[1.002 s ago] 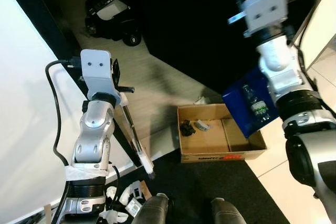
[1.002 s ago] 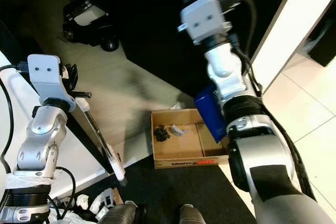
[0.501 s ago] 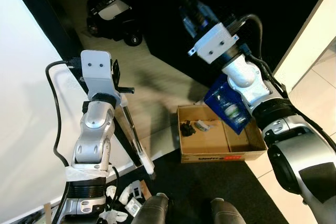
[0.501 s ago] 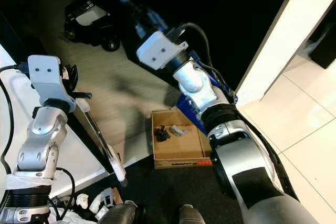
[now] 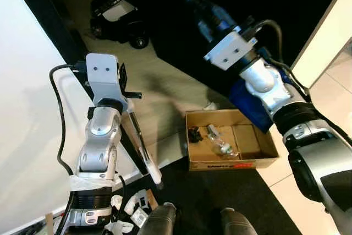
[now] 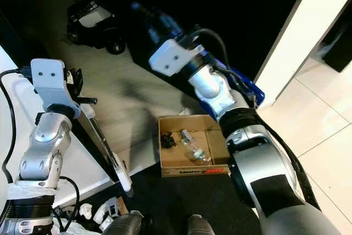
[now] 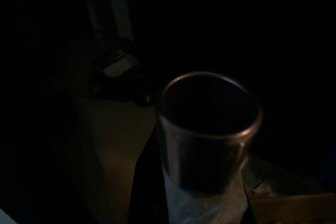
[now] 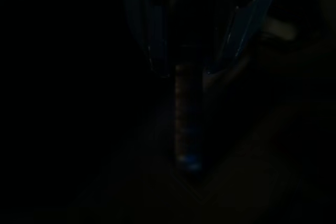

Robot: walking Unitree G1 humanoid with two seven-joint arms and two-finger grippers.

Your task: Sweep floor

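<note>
My right pincer (image 5: 206,12) is blurry, can't tell its grip, though the blue plastic dustpan (image 5: 254,96) hangs tilted over the brown cardboard box (image 5: 230,146); clear crinkly bottle (image 5: 219,141) inside, already tipped out of the dustpan; left pincer's grip on the dark broom stick (image 5: 137,136) is unclear too.

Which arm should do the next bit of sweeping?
Left. The broom runs down from the left gripper, its low end close to the floor. The right arm is lifted high, busy with the blue dustpan by the box.
</note>
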